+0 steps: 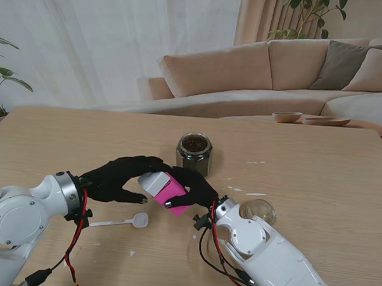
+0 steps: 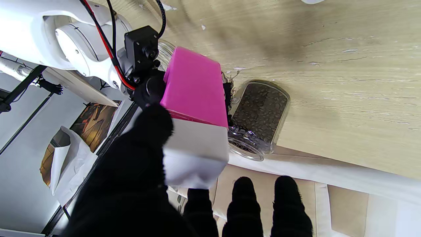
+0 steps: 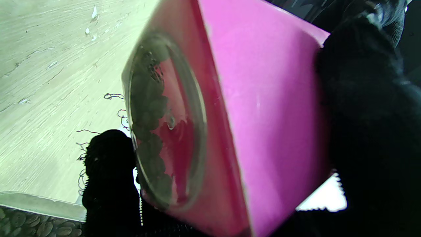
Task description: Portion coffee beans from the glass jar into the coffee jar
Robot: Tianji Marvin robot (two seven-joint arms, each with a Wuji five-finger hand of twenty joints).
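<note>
Wooden table mid-frame: both my hands clasp the pink box, left hand at its white end, right hand hiding its far side; glass jar just beyond.

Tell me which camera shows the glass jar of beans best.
The stand view: the glass jar stands whole and open on the table beyond both hands. The left wrist view shows it partly hidden behind the pink-and-white box. The right wrist view catches only a corner with beans.

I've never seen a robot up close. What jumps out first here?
The bright pink-and-white box-shaped coffee jar stands out, gripped in mid-table between the black-gloved left hand and right hand. Just beyond it stands an open faceted glass jar of dark coffee beans.
</note>
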